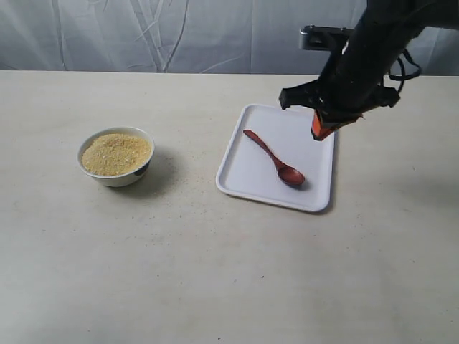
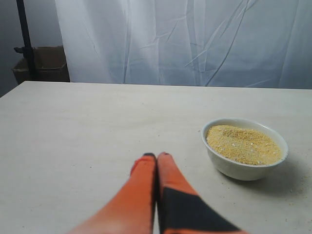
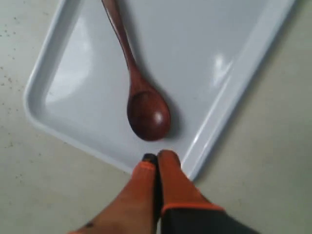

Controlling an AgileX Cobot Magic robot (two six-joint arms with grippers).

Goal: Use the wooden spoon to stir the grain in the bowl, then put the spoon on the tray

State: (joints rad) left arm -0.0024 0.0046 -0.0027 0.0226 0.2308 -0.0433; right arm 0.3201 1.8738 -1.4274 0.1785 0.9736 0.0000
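Note:
The dark reddish-brown wooden spoon (image 1: 275, 157) (image 3: 135, 87) lies flat on the white tray (image 1: 247, 178) (image 3: 229, 87), scoop toward the tray's near right corner. My right gripper (image 1: 320, 133) (image 3: 157, 158) hangs shut and empty above the tray's right side, past the spoon's scoop and clear of it. The small white bowl (image 1: 119, 179) (image 2: 239, 169) stands on the table at the left, filled with pale yellow grain (image 1: 116, 153) (image 2: 242, 144). My left gripper (image 2: 156, 156) is shut with nothing in it, high over the table beside the bowl; the exterior view does not show it.
Stray grains dot the beige tabletop (image 1: 215, 272) between bowl and tray. A white curtain (image 1: 179, 32) hangs behind the table. In the left wrist view a cardboard box (image 2: 41, 68) and a dark pole (image 2: 24, 39) stand beyond the table's far corner.

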